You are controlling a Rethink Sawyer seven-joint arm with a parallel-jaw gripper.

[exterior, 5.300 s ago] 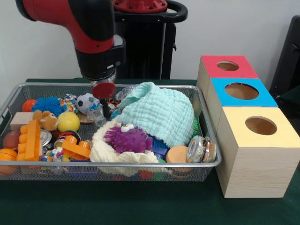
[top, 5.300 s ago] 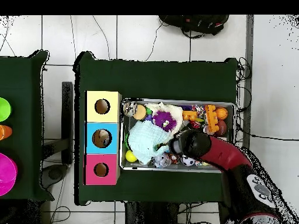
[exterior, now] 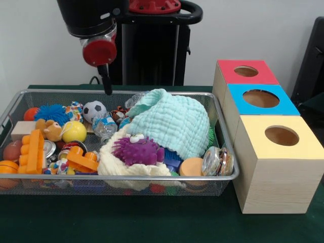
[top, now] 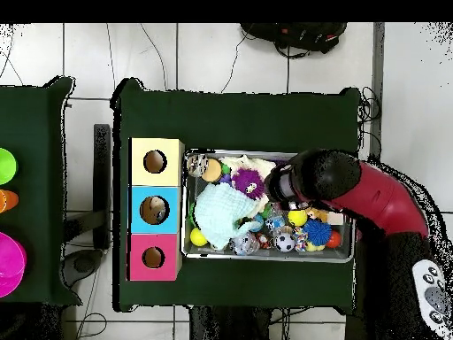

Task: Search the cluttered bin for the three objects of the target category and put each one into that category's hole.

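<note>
Green table cloth [exterior: 152,223]; coloured discs [top: 7,257] on side table.

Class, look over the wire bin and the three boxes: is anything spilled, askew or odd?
Nothing has spilled; the three boxes stand in a tidy row. One oddity: a mint green cloth lies draped over the toys in the wire bin, hiding whatever sits beneath.

The cluttered bin [exterior: 121,177] is a wide, shallow basket of silver wire mesh with a rounded metal rim. It sits flat on the green tabletop [exterior: 101,223], left of three wooden boxes in the front view, and is heaped with toys and cloths.
</note>
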